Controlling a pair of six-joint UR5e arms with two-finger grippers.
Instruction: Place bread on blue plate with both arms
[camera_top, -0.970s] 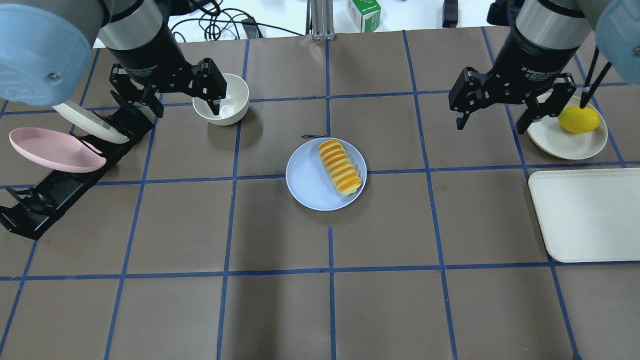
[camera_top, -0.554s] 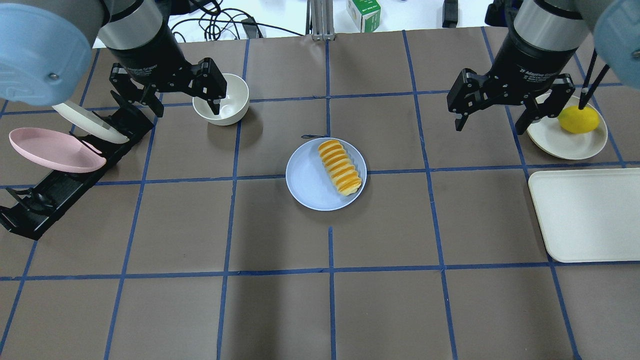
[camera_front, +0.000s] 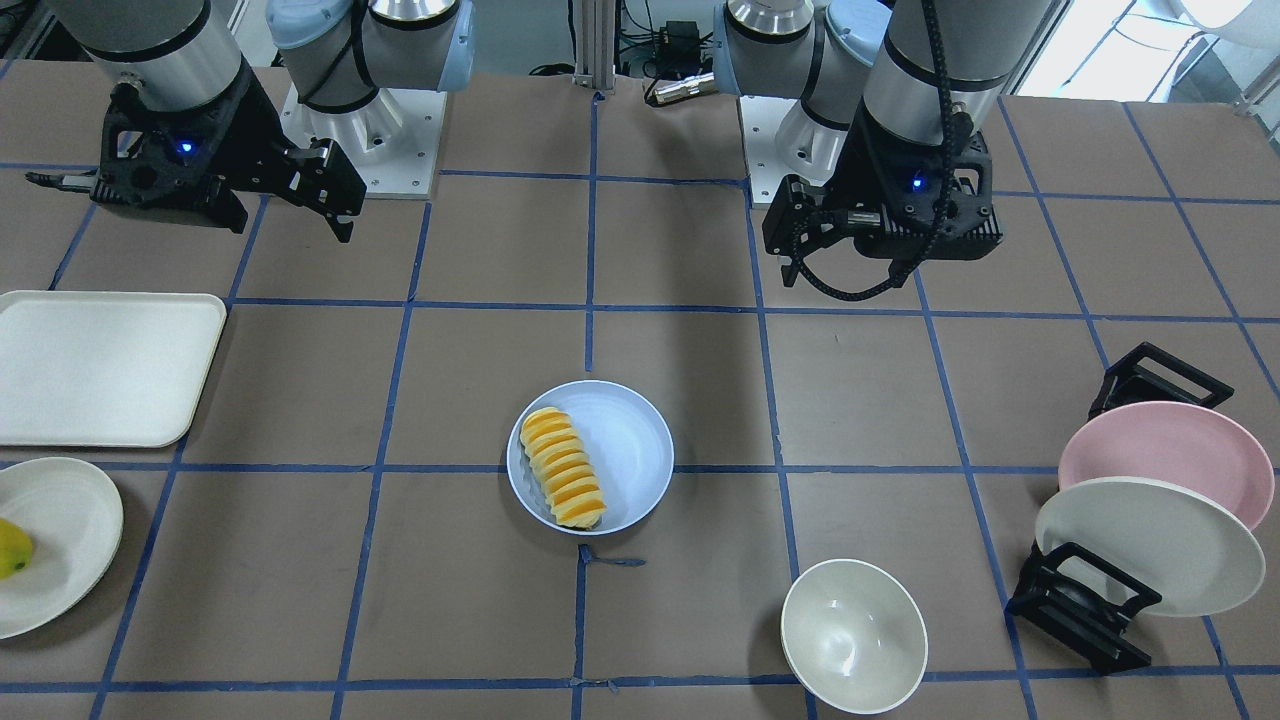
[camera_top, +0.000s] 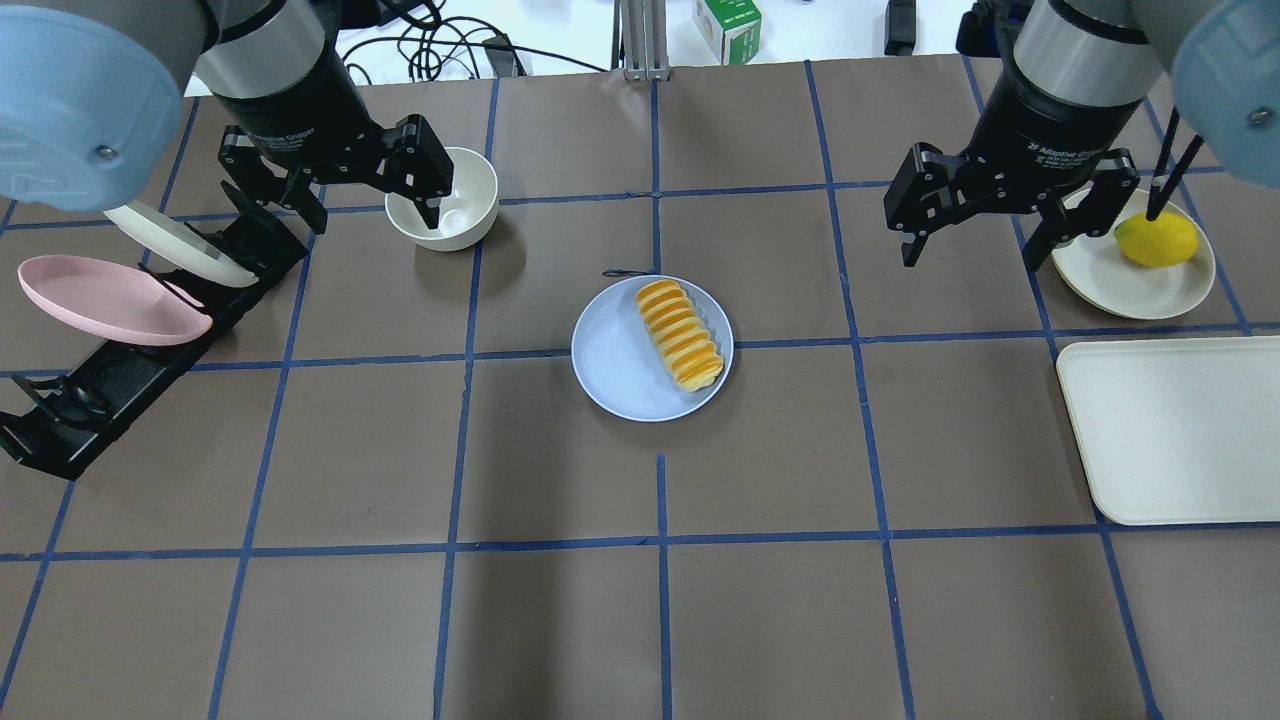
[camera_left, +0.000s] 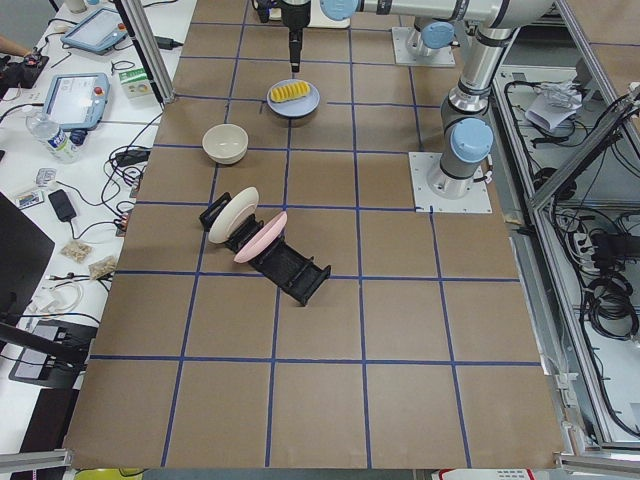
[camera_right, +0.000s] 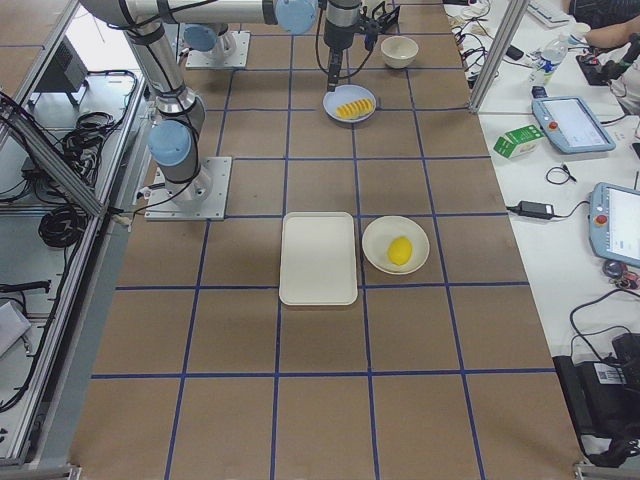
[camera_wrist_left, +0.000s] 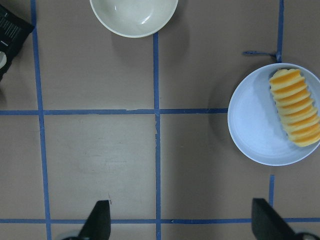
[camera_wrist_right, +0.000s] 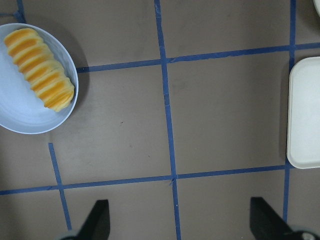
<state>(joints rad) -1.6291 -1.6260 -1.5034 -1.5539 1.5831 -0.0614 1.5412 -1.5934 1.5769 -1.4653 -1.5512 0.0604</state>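
Observation:
The bread (camera_top: 681, 334), a ridged yellow-orange loaf, lies on the right half of the blue plate (camera_top: 615, 365) at the table's middle. It also shows in the front view (camera_front: 565, 467) on the plate (camera_front: 630, 440). My left gripper (camera_top: 370, 207) is open and empty, raised over the far left by the bowl. My right gripper (camera_top: 972, 250) is open and empty, raised over the far right. Both are well away from the plate. The left wrist view shows the bread (camera_wrist_left: 296, 107) beyond the spread fingers (camera_wrist_left: 97, 222). The right wrist view shows it too (camera_wrist_right: 40, 69).
A white bowl (camera_top: 445, 205) stands at the far left. A black rack (camera_top: 110, 385) holds a pink plate (camera_top: 105, 300) and a cream plate (camera_top: 180, 245). A cream plate (camera_top: 1110, 285) with a yellow fruit (camera_top: 1157, 238) and a white tray (camera_top: 1180, 430) sit at right.
My right gripper has drifted slightly toward the near edge and a little leftward, still open. The left gripper, bread and plate have not moved.

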